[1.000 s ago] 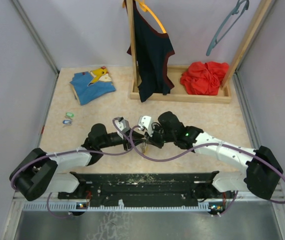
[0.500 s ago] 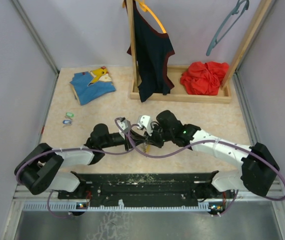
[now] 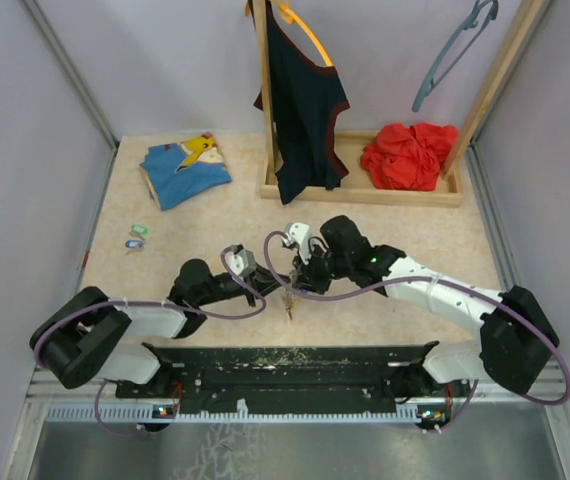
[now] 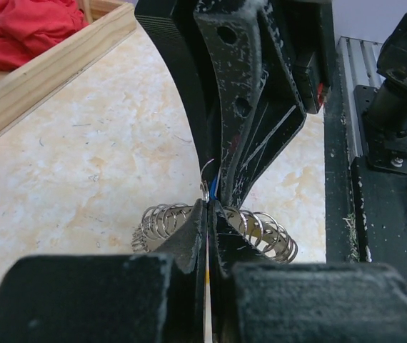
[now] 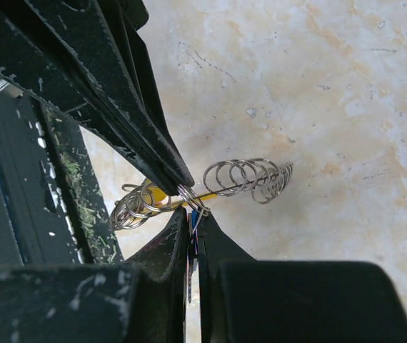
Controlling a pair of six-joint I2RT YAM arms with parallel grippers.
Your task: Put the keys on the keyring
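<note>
Top external view: my left gripper (image 3: 271,287) and my right gripper (image 3: 293,275) meet tip to tip above the beige table (image 3: 415,235), with the keyring (image 3: 287,303) hanging between and just below them. Left wrist and right wrist views: each pair of fingers is pressed narrow onto a thin part at the ring's middle. The wire loops fan out crosswise to either side of the pinch, and a yellow-orange tag (image 5: 162,199) lies beside it. A sliver of blue shows in the slit, and I cannot tell what it belongs to. The blue key (image 3: 134,243) and the mint-green key (image 3: 140,230) lie close together on the table, well apart from both hands. They are out to the left of my left gripper and a little beyond it, so nearer my left arm. They are too small here to read their long axes. The coming move is still at the ring, and I judge the left hand better placed to fetch while the right holds the ring. The surface is flat and hard, so the keys offer little to bite. Bare table surrounds them, with a folded blue garment (image 3: 185,172) beyond and the side wall (image 3: 25,200) farther left.
</note>
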